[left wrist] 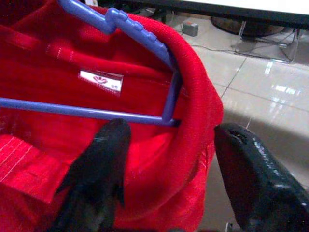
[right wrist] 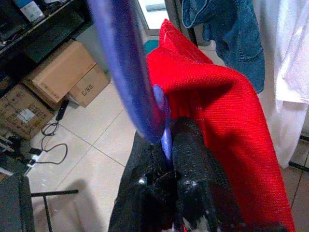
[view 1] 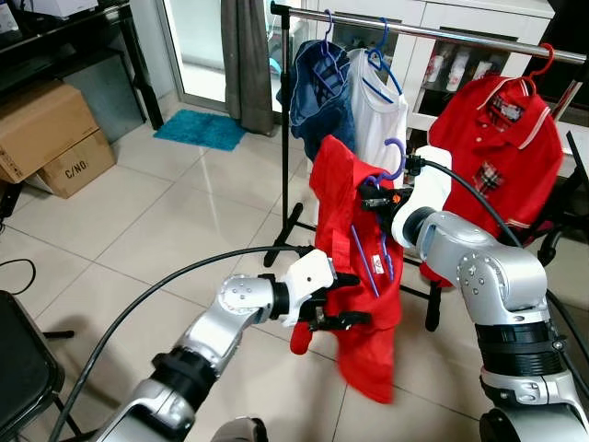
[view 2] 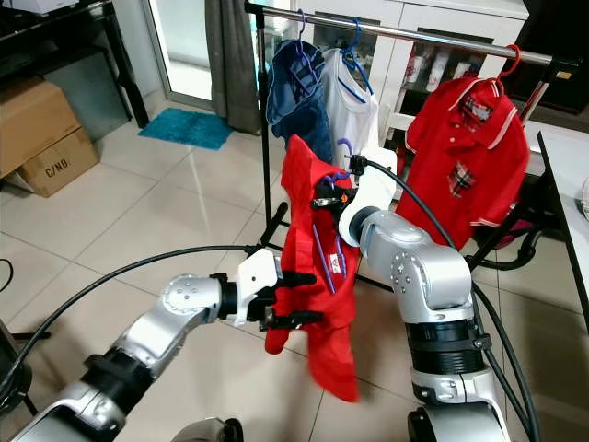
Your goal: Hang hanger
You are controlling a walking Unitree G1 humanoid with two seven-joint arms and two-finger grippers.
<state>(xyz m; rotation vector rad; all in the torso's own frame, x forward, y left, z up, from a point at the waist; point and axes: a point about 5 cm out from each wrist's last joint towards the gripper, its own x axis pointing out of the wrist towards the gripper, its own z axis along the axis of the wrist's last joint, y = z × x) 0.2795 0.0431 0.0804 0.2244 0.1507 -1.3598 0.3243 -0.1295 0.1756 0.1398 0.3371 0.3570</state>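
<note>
A red shirt (view 1: 354,276) hangs on a purple hanger (view 1: 394,157) in front of the clothes rail (view 1: 442,35). My right gripper (view 1: 375,199) is shut on the hanger's neck just under the hook, holding it below the rail; the right wrist view shows the purple hanger (right wrist: 126,72) rising past the fingers (right wrist: 193,159). My left gripper (view 1: 345,299) is open around the shirt's edge, with one finger (left wrist: 96,174) against the red cloth (left wrist: 72,145) and the other finger (left wrist: 256,179) outside it. The hanger's bar (left wrist: 82,112) crosses the inside of the shirt.
On the rail hang a blue garment (view 1: 317,97), a white shirt (view 1: 377,115) and a red polo (view 1: 492,157). Cardboard boxes (view 1: 46,138) stand at the left, a teal mat (view 1: 198,129) by the curtain (view 1: 247,60). A black chair (view 1: 23,368) is near left.
</note>
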